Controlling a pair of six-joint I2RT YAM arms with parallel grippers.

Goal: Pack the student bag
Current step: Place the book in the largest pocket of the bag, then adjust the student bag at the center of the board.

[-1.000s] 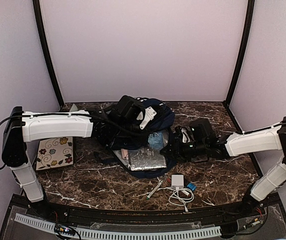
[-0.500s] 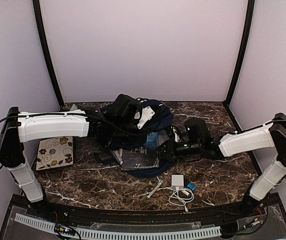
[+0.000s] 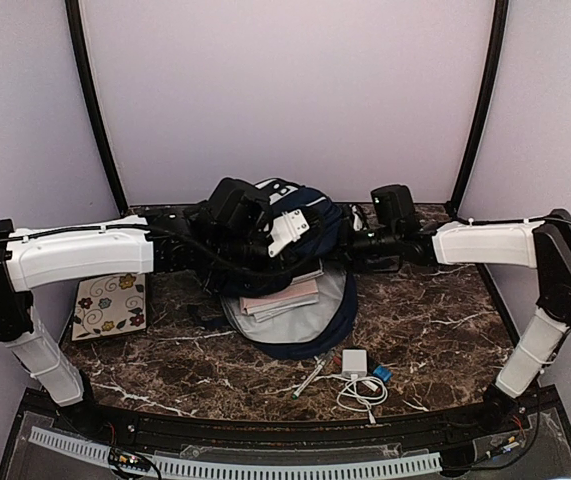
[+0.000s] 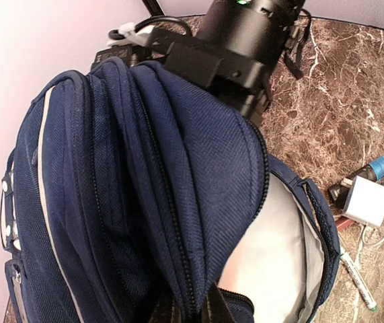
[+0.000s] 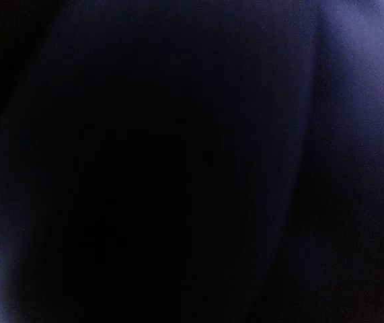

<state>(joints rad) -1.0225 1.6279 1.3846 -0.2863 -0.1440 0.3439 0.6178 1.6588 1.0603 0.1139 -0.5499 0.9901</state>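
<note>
**Student bag (image 3: 330,225) propped open at mid-table**

The bag sat toward the back wall, its navy top bunched up high and its mouth gaping toward the near edge. Inside, against the grey lining (image 4: 279,249), lay a stack of pinkish notebooks (image 3: 280,297).

The left gripper (image 4: 193,311) was pinched tight on a fold of the bag's fabric beside the zip. The right gripper (image 3: 355,242) pressed into the bag's right side. Its own camera saw only dark cloth, so I couldn't tell how its jaws stood.

On the brown marble table (image 3: 435,320), a floral notebook (image 3: 110,305) lay to the left. A white charger (image 3: 354,360), a cable (image 3: 363,392) and a pen (image 3: 310,379) lay near the front. Pale walls and black posts (image 3: 95,110) stood behind.
</note>
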